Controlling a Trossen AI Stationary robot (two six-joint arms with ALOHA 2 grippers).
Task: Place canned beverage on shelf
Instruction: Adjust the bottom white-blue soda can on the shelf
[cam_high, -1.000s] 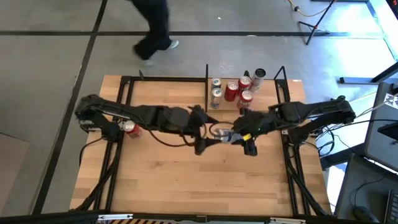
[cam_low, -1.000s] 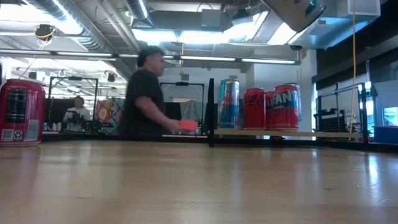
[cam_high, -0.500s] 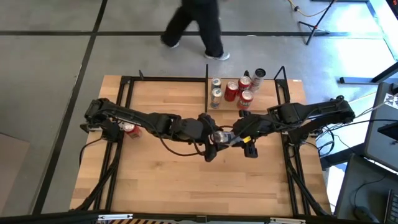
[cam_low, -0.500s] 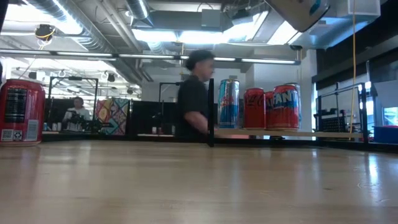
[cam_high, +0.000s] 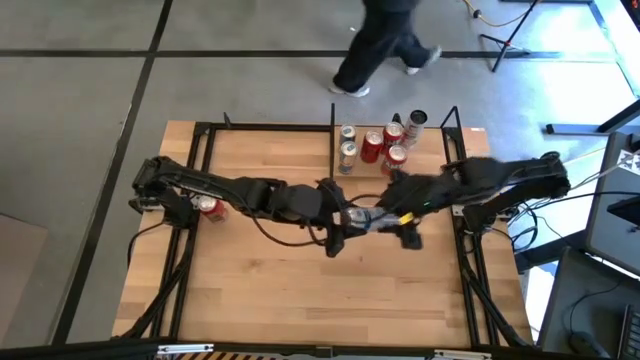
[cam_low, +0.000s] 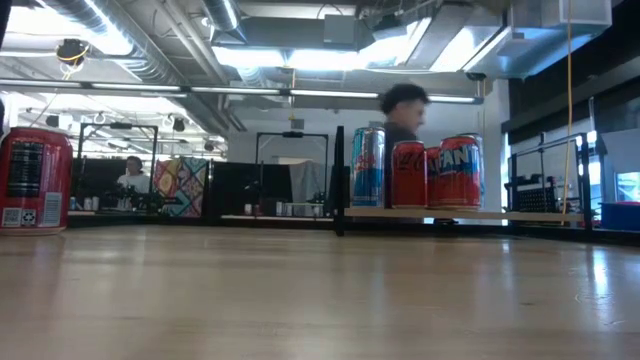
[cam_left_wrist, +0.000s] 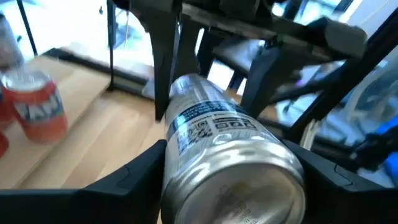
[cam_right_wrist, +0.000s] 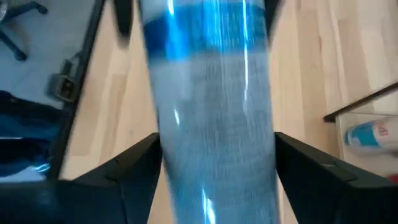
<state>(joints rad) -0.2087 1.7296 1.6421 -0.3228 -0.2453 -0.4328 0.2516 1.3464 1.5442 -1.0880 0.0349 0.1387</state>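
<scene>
Where both arms meet above the middle of the tabletop, 1 can is shared between them.

Lone red can (cam_high: 208, 207): stood at the table's left edge, by the left arm's base.

Left gripper (cam_high: 338, 222): fingers are spread around the silver-and-blue can (cam_left_wrist: 227, 155), 1 finger on each side, touching it.

Right gripper (cam_high: 372, 221): the same can is seen filling the gap between its 2 parted fingers; whether they press it cannot be told.

Shelf (cam_low: 470, 213): at the table's far edge, right of centre; 6 cans are held on it.
</scene>
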